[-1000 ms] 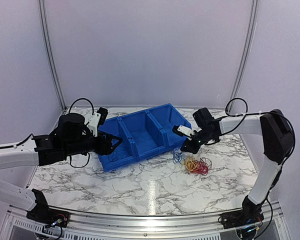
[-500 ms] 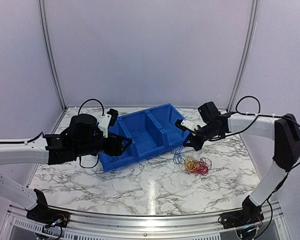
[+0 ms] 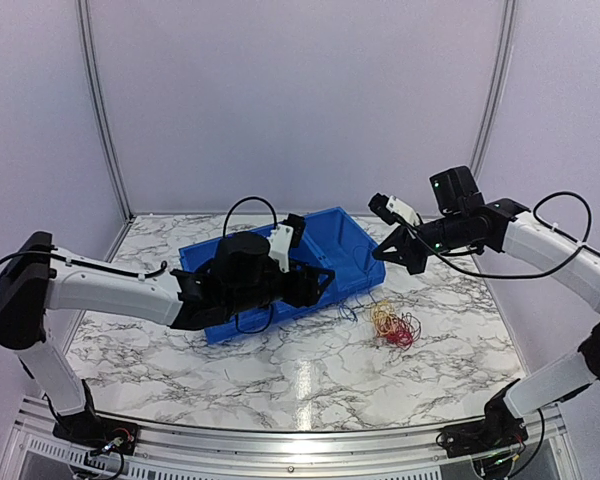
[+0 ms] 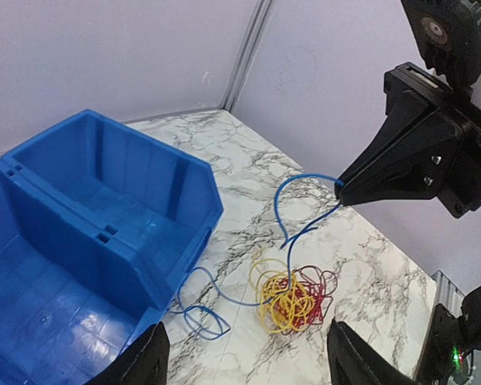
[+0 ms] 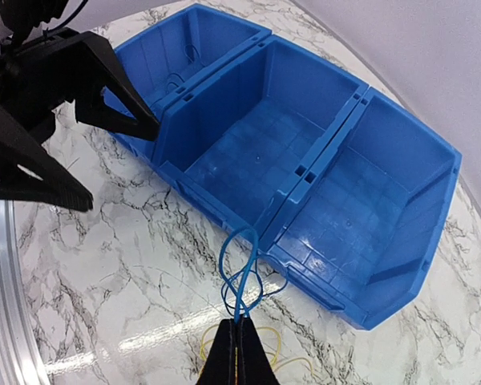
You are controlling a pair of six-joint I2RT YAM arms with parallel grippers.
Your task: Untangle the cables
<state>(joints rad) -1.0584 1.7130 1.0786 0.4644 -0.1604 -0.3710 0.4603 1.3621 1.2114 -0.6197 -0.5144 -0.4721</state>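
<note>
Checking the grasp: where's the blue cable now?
In the left wrist view, the blue cable hangs pinched in the right tool, trailing down to the yellow-red bundle on the table right of the bin.

From above, the left arm (image 3: 110, 290) and left hand (image 3: 324, 281) cover the left part of the blue bin (image 3: 352, 232), and the blue cable (image 3: 352, 312) is too thin to follow up to the right hand (image 3: 382, 253). The left wrist view's bottom edge cuts off the left hand's fingers (image 4: 144, 362). In the right wrist view, the right hand's pinched fingers (image 5: 239, 361) hide most of the yellow cable (image 5: 205, 343).
</note>
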